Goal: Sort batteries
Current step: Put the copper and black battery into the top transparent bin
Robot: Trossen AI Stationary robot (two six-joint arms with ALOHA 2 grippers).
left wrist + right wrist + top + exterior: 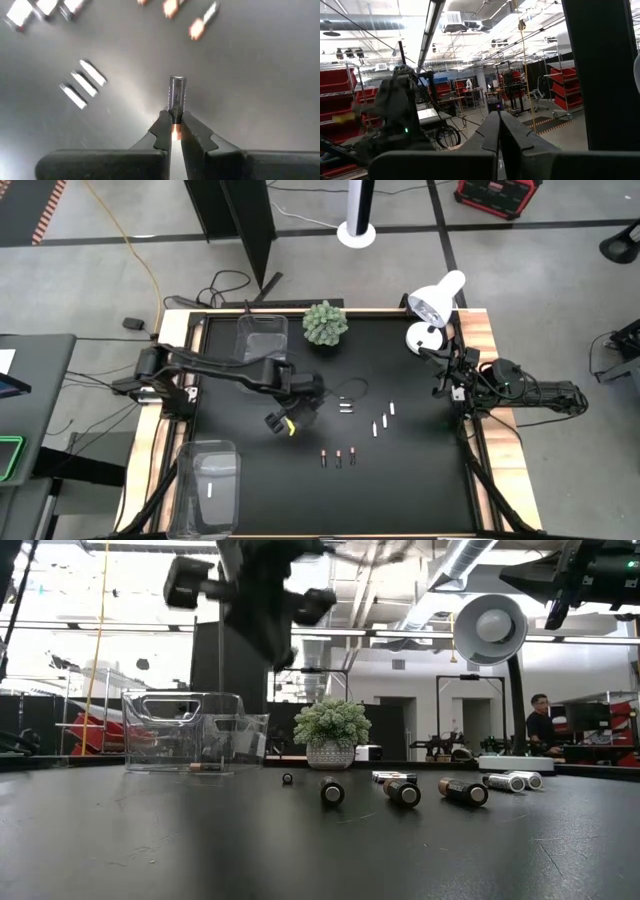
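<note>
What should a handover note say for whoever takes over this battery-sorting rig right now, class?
Left gripper: shut on a dark battery, raised over the table's middle.
Right gripper: shut, empty, parked at the right edge.
Near-left bin: one white battery inside. Far bin: holds one battery in the low view.
Left on the mat: four dark batteries, several white ones.
Next: probably bin the held battery, then continue.

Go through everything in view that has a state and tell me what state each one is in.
Left hand: shut on a battery, above the mat.
Held battery: gripped by one end, sticking out from the fingertips.
Right hand: shut, empty, parked at the table's right edge.
Loose batteries: lying on the mat.
Rear clear bin: upright, open-topped.
Front clear bin: upright, one white battery inside.
Desk lamp: head tilted; lit or not, cannot tell.
</note>
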